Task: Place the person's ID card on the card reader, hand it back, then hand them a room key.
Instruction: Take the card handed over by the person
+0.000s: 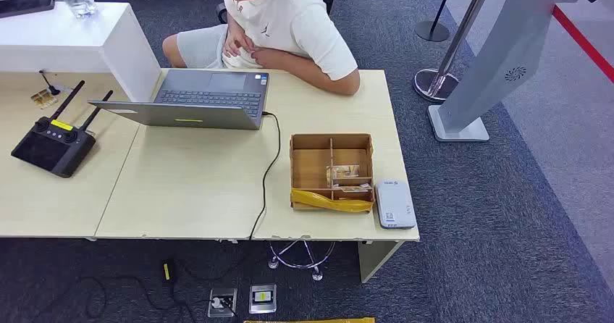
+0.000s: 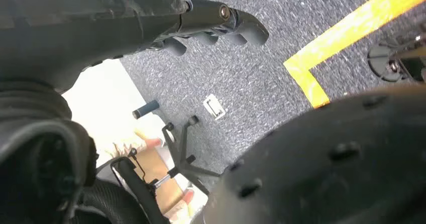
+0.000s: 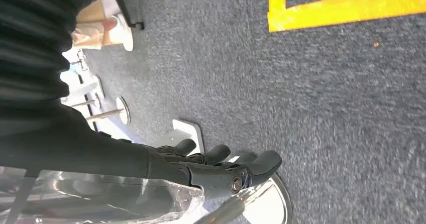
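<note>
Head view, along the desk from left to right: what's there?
Black controller → open laptop → black cable → cardboard box → white card reader.

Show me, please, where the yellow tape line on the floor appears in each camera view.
Head view: the yellow tape line lies at the bottom edge, in front of the desk.
Left wrist view: a bent corner, beyond the fingers.
Right wrist view: a bent corner, well away from the hand.
Shared landmark: the grey carpet beneath it.
</note>
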